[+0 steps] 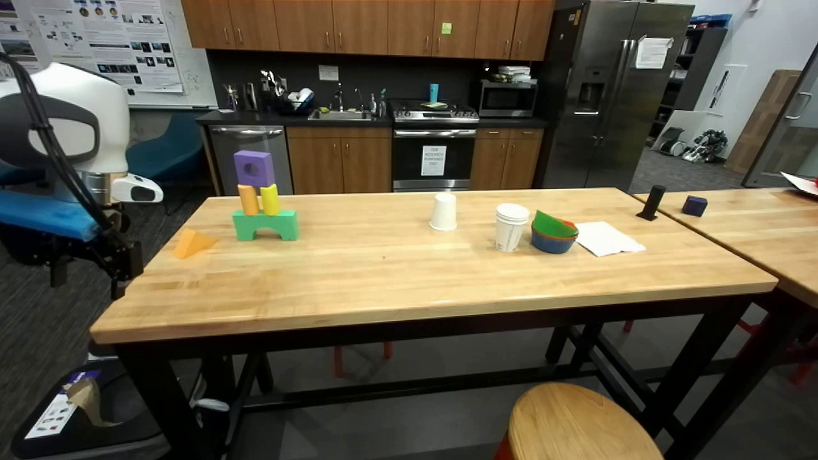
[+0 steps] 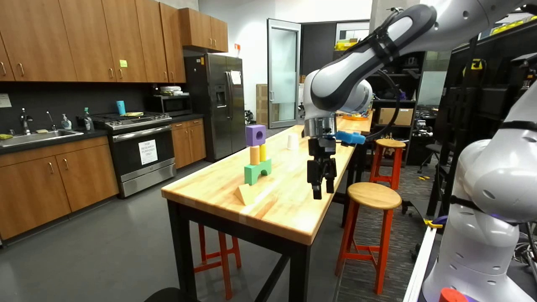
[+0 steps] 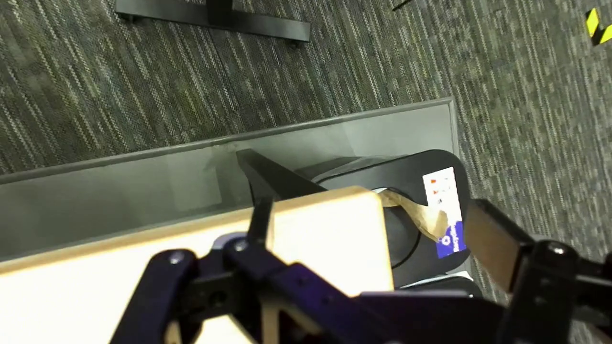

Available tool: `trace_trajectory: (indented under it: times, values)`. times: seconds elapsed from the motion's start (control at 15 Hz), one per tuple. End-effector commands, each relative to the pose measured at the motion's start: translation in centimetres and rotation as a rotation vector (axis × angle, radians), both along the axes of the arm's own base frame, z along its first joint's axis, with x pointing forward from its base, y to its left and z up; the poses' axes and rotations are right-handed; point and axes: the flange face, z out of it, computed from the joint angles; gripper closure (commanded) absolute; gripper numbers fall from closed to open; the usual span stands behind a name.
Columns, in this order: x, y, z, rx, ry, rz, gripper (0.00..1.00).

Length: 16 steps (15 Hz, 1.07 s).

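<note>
My gripper (image 2: pixel 324 191) hangs open and empty over the near corner of the wooden table, fingers pointing down. In the wrist view the gripper (image 3: pixel 380 229) has its fingers far apart, with only the table corner and a bin below between them. Nearest is an orange triangular block (image 1: pixel 193 243) lying on the tabletop. Beside it stands a stack: a green arch (image 1: pixel 266 225) at the bottom, an orange pillar (image 1: pixel 248 200) and a yellow pillar (image 1: pixel 270 200) upright on it, and a purple block (image 1: pixel 254 168) with a round hole on top. The wrist view does not show the blocks.
On the table (image 1: pixel 358 281) stand an upturned white cup (image 1: pixel 443 212), stacked white cups (image 1: pixel 510 229) and nested bowls (image 1: pixel 553 233) beside white paper (image 1: pixel 607 239). A black bin (image 3: pixel 430 267) sits on the floor by the table corner. Stools (image 2: pixel 374 196) stand alongside.
</note>
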Motion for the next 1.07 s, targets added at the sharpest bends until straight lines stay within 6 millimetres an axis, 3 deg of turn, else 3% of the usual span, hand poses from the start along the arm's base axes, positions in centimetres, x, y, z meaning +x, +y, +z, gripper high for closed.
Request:
trace_trajectory:
  times: [0.0,0.6,1.0]
  values:
    - [2.0,1.2,0.3,0.000,-0.031,-0.006,0.00]
    - [4.7,1.1,-2.2,-0.076,0.010,0.045,0.00]
    - [6.8,1.9,-0.9,-0.030,-0.034,0.059,0.00]
